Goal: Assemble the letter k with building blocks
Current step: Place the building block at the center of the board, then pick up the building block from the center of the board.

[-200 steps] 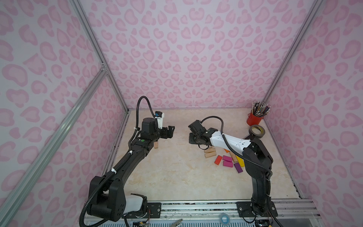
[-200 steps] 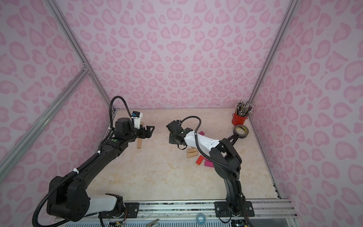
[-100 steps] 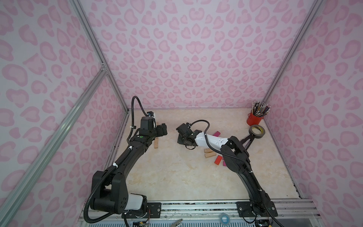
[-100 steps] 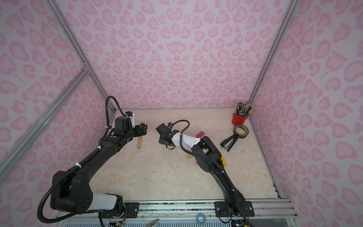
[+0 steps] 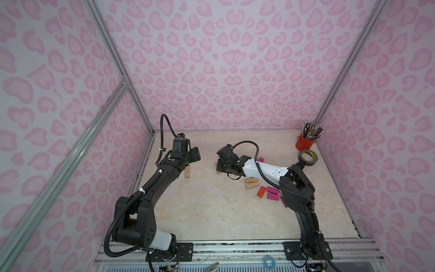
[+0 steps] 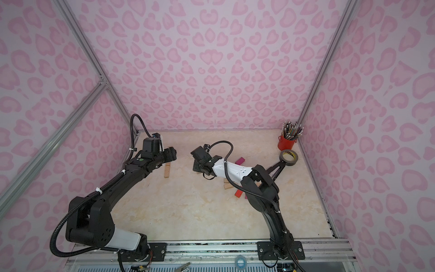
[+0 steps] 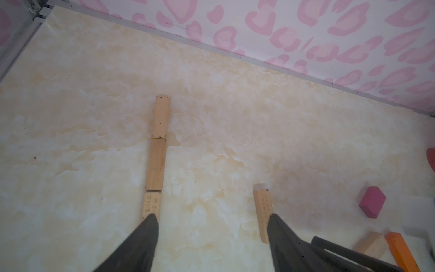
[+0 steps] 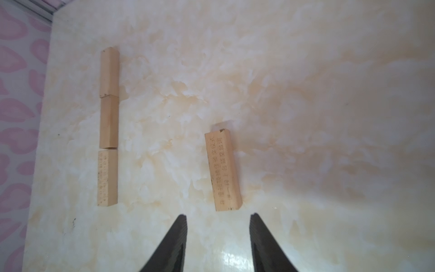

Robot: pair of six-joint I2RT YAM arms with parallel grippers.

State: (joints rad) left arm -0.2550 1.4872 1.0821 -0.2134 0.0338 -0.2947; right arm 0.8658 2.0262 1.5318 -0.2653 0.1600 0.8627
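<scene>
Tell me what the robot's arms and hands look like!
Both arms are mostly black. The left arm has a white base part and a green dot near its wrist; the right arm has a white forearm. Ribbed black cables run along both, held by white ties. The left hand and right hand each have two dark, pointed fingers.

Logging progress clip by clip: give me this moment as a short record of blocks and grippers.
stem: three wooden blocks end to end, one line
fourth block: printed block, flat, apart from the stem
left gripper: open, empty, near the stem's end
right gripper: open, empty, short of the printed block
spares: loose blocks, plain and coloured, unsorted
K: stem only, no diagonals
</scene>
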